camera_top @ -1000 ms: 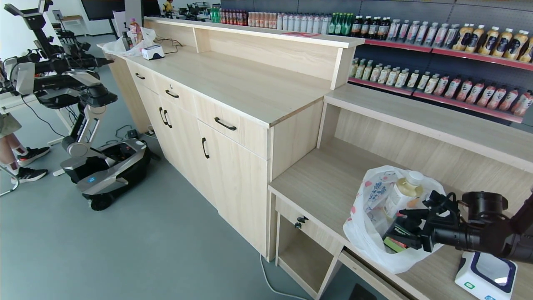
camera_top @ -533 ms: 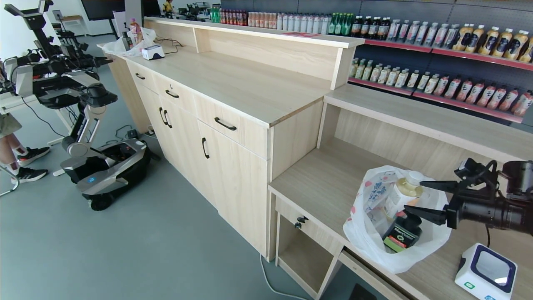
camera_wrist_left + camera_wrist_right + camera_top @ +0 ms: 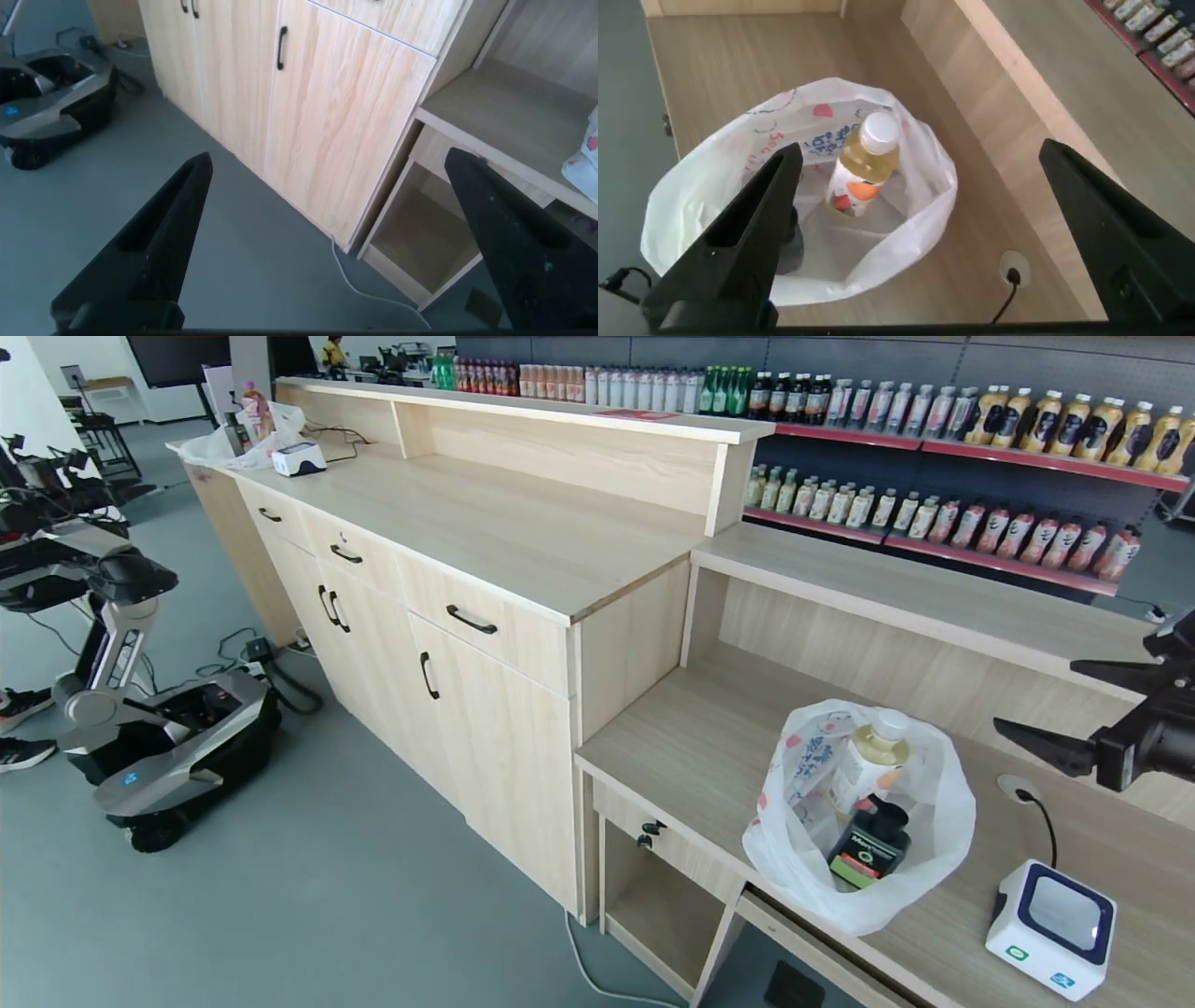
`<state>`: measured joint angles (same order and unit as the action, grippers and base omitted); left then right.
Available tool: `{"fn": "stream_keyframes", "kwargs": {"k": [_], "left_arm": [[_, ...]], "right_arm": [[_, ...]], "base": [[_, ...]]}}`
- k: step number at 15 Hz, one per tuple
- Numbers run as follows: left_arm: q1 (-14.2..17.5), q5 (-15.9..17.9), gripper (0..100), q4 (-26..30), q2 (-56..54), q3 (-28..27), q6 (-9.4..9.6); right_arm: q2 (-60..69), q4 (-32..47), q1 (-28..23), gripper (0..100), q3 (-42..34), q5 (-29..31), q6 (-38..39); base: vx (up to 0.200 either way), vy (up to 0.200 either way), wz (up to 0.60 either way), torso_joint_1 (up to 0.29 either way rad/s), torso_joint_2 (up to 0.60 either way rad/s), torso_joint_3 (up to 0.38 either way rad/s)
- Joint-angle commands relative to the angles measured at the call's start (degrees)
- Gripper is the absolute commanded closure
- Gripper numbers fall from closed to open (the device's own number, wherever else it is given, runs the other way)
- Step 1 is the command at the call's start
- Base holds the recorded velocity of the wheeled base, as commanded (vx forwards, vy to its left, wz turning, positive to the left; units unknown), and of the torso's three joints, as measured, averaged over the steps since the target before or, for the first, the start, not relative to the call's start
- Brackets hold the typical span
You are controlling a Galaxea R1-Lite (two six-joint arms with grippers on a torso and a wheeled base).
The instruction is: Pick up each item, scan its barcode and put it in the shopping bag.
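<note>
Two bottles sit in the shopping bag on the table: a pale bottle and a dark bottle. The right claw hangs near, spread wide. The left claw is spread wide above the floor. From the right wrist, the pale bottle seems upright.

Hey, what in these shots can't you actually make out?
- Head view: dark bottle base, sunk behind the shopping bag wall.
- Right wrist view: same bottle, mostly covered by a right gripper finger.
- Head view: shelf bottles' labels, too small.
</note>
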<state>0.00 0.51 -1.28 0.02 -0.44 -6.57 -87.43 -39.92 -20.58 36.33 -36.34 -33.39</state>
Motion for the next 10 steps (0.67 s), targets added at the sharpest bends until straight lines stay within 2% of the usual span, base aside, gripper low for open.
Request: {"fn": "stream_keyframes", "kwargs": {"k": [1, 4, 6, 10], "left_arm": [[0.09, 0.02, 0, -0.04, -0.02, 0.00, -0.02], [0.09, -0.07, 0, -0.04, -0.02, 0.00, -0.02], [0.09, 0.02, 0, -0.04, -0.02, 0.00, -0.02], [0.09, 0.02, 0, -0.04, -0.02, 0.00, -0.02]], "right_arm": [[3.23, -0.07, 0.01, 0, 3.75, 1.89, 2.01], [4.99, 0.55, 0.10, 0, 7.18, 7.51, 9.40], [6.04, 2.83, -0.34, 0, 7.35, 9.09, 10.45], [12.28, 11.62, -0.87, 0, 7.00, 15.77, 16.43]], "base": [[0.000, 0.000, -0.60, 0.007, 0.00, 0.002], [0.000, 0.000, -0.60, 0.001, 0.00, 0.004], [0.000, 0.000, -0.60, 0.005, 0.00, 0.000], [0.000, 0.000, -0.60, 0.001, 0.00, 0.005]]}}
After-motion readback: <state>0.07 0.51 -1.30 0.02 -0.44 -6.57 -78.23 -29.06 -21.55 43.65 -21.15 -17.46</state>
